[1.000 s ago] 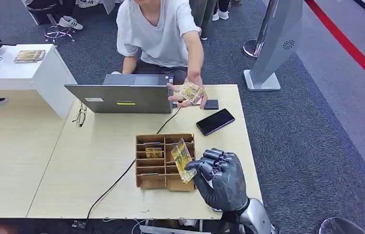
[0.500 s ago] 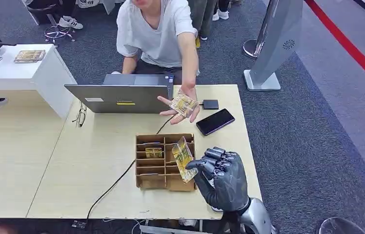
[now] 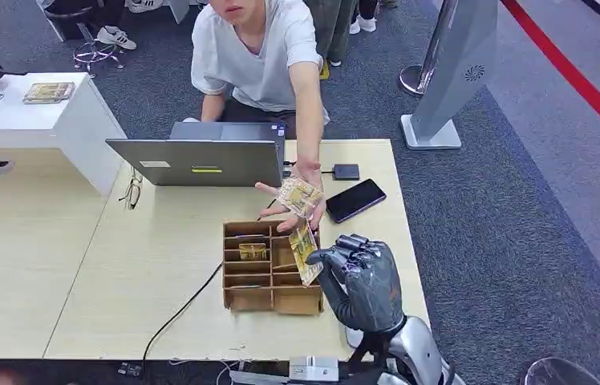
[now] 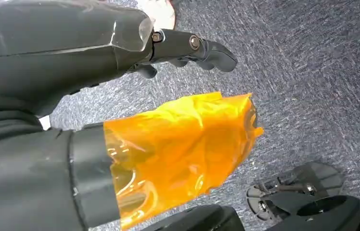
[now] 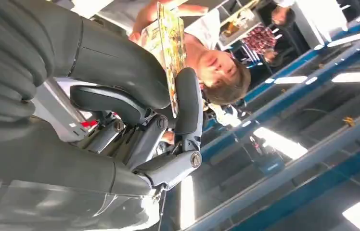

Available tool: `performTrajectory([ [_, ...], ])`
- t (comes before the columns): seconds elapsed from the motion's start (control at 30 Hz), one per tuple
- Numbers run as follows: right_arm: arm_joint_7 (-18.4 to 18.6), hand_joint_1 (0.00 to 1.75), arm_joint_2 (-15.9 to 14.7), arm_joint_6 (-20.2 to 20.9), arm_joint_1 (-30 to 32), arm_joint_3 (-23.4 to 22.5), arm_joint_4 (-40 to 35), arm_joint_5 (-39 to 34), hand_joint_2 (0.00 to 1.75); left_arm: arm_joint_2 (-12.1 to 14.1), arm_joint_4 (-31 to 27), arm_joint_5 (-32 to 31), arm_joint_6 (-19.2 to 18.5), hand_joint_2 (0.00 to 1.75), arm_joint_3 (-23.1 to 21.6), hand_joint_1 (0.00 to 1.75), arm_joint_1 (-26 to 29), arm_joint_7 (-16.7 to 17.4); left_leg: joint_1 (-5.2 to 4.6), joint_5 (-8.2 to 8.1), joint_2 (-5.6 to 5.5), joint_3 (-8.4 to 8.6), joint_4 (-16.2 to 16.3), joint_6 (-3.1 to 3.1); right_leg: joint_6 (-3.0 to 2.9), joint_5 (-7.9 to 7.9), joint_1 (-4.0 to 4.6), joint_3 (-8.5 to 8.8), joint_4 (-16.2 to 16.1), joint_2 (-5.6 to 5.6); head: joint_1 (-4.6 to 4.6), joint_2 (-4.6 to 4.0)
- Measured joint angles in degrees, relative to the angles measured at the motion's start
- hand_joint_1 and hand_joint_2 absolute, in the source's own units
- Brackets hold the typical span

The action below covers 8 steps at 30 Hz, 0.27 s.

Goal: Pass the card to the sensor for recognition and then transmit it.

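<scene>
One card (image 3: 305, 254) held upright in right hand (image 3: 361, 281), long axis vertical

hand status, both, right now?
Left hand: hangs over the carpet, holding nothing; fully open.
Right hand: pinching the card upright by the cardboard organizer.

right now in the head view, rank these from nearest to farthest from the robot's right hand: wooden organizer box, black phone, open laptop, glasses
Measured from the right hand, which pinches a card:
1. Wooden organizer box, right beside the hand, toward the robot's left.
2. Black phone, farther up the table, near its right edge.
3. Open laptop, at the table's far edge, in front of the person.
4. Glasses, beside the laptop's left corner.
</scene>
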Motion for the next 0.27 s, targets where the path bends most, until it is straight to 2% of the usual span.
performTrajectory([
  [0.27, 2.54, 1.75, 0.13, 0.81, -2.66, -0.33, 3.67, 2.32, 1.75, 0.00, 0.00, -0.92, -0.50, 0.00, 0.00, 0.00, -0.35, 0.09, 0.00, 0.00, 0.00, 0.00, 0.00, 0.00, 0.00, 0.00, 0.00, 0.00, 0.00, 0.00, -0.02, 0.00],
])
